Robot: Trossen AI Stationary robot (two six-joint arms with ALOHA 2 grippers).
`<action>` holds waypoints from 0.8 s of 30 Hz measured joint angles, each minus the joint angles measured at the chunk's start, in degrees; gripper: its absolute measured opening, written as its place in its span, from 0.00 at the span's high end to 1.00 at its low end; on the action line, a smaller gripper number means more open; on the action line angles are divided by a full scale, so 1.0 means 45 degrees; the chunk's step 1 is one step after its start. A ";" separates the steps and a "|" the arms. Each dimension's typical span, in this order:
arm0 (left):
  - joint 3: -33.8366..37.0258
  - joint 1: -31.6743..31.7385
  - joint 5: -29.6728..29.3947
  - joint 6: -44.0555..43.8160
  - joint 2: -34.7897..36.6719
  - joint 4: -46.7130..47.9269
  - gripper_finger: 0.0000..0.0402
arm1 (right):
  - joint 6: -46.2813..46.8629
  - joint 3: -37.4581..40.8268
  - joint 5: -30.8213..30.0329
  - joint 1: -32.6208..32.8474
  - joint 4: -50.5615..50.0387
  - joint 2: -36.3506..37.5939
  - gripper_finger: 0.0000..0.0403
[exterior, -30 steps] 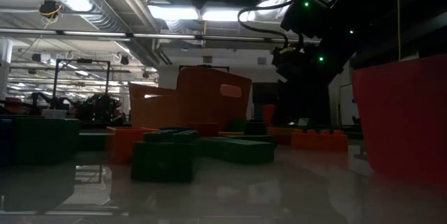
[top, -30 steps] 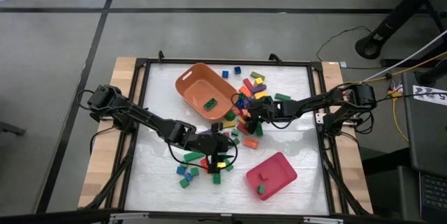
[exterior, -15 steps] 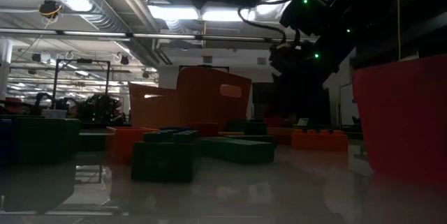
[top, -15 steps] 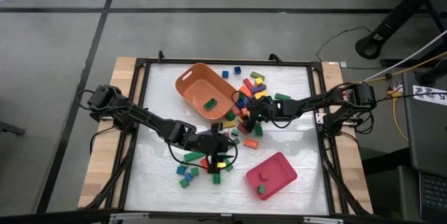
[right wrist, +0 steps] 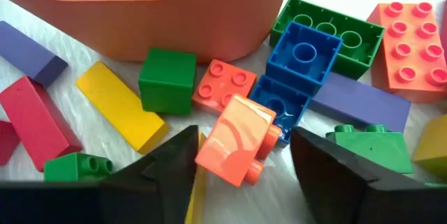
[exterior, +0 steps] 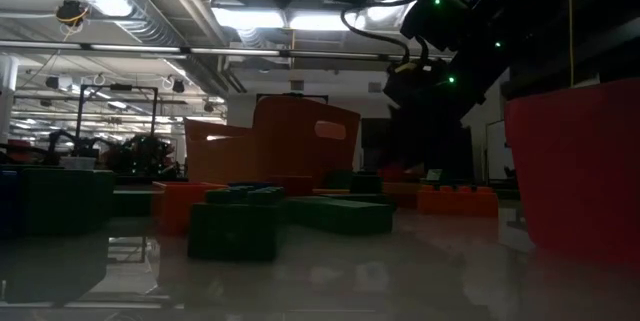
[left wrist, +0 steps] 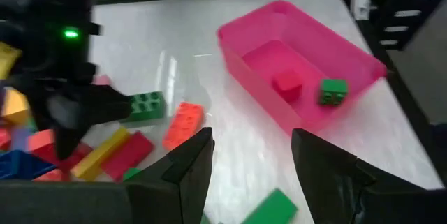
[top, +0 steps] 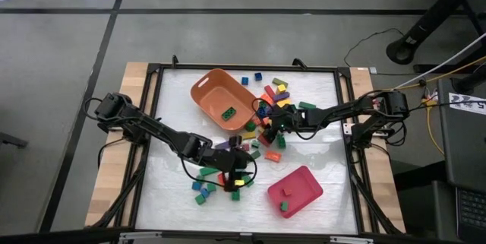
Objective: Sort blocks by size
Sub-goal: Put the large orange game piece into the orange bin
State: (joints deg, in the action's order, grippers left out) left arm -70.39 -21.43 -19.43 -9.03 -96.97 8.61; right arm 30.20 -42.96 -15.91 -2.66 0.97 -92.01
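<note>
Loose blocks (top: 269,99) in many colours lie between the orange tub (top: 216,92) and the pink tray (top: 304,182), with more near the table's front (top: 206,172). My right gripper (right wrist: 244,137) reaches into the pile beside the tub, open. Its fingers flank a small orange block (right wrist: 234,144) that lies tilted on its neighbours. My left gripper (left wrist: 251,161) hangs open above the blocks left of the tray (left wrist: 307,49), with nothing between its fingers. The tray holds a small red block (left wrist: 288,84) and a small green one (left wrist: 334,90). The tub holds one green block (top: 228,112). My right gripper comes at the small orange block slanting down from the table's right. One fingertip (right wrist: 185,147) stands right at the block's side (right wrist: 204,147), and a gap shows at the other side. Whether it touches the block, I cannot tell.
The tub's wall (right wrist: 209,15) rises just beyond my right gripper. Blue (right wrist: 304,53), green (right wrist: 166,81), yellow (right wrist: 119,105) and red (right wrist: 35,112) blocks crowd round the orange one. A black frame (top: 345,115) borders the white table. Bare table lies left of the tub.
My right gripper has rolled a little about its own pointing line while staying over the pile. No block has visibly moved.
</note>
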 joint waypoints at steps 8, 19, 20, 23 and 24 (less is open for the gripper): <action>0.0000 0.0010 -0.1058 0.0086 0.0005 0.0186 0.55 | -0.0005 0.0000 0.0001 0.0004 0.0010 0.0005 0.75; 0.0000 0.0024 -0.3831 0.0031 0.1869 0.2832 0.55 | -0.1107 -0.1814 0.0759 0.0005 -0.2395 0.0005 0.75; -0.0004 0.0033 -0.4012 0.0054 0.2159 0.3082 0.55 | -0.1180 -0.2259 0.0784 0.0004 -0.3110 0.0005 0.74; -0.0005 0.0053 -0.4235 0.0095 0.3036 0.3996 0.55 | -0.1510 -0.3632 0.0781 0.0000 -0.5521 0.0005 0.74; -0.0005 0.0069 -0.4290 0.0073 0.3293 0.4279 0.55 | -0.1589 -0.4093 0.0777 0.0000 -0.6268 0.0005 0.74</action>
State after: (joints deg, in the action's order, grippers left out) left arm -70.41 -21.12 -38.74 -8.70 -82.15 27.87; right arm 23.05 -61.38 -12.41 -2.66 -27.23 -91.98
